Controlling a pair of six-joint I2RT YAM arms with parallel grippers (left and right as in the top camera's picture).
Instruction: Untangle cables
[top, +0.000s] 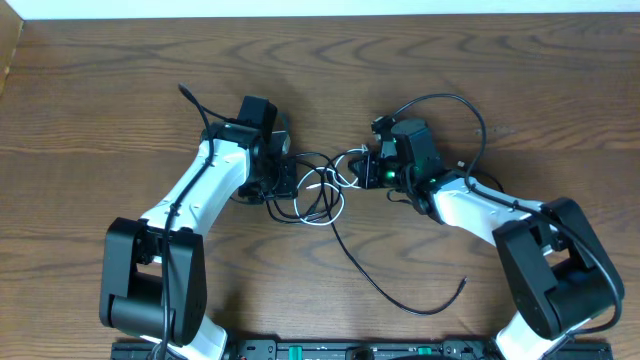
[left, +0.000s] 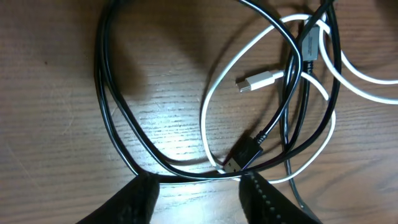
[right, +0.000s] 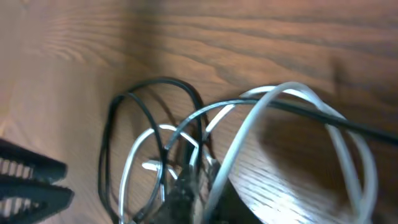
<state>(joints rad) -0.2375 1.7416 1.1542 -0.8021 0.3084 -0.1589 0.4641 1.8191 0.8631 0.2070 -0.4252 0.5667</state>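
Wood-grain tabletop (top: 100, 90) fills all three views. At its centre the cables (top: 318, 195) lie in a loose knot between the two grippers, with black loops interlaced with one white cable (top: 338, 182). From the knot a long black cable (top: 385, 288) curves toward the near right, and its free end lies well apart from the rest.

In the left wrist view a white plug (left: 261, 79) lies inside a white loop. A black plug (left: 244, 154) rests on the wood where black and white strands cross.

At the left edge of the knot sits the left gripper (left: 199, 199). Its fingers (left: 134, 202) are apart, and a black strand runs across the gap at their tips, unclamped.

At the right edge sits the right gripper (top: 368, 172). The right wrist view is blurred and shows a white loop close to the lens above its shadow. These fingers are together.

The left arm (top: 195, 195) and the right arm (top: 480, 205) reach in from the near corners.
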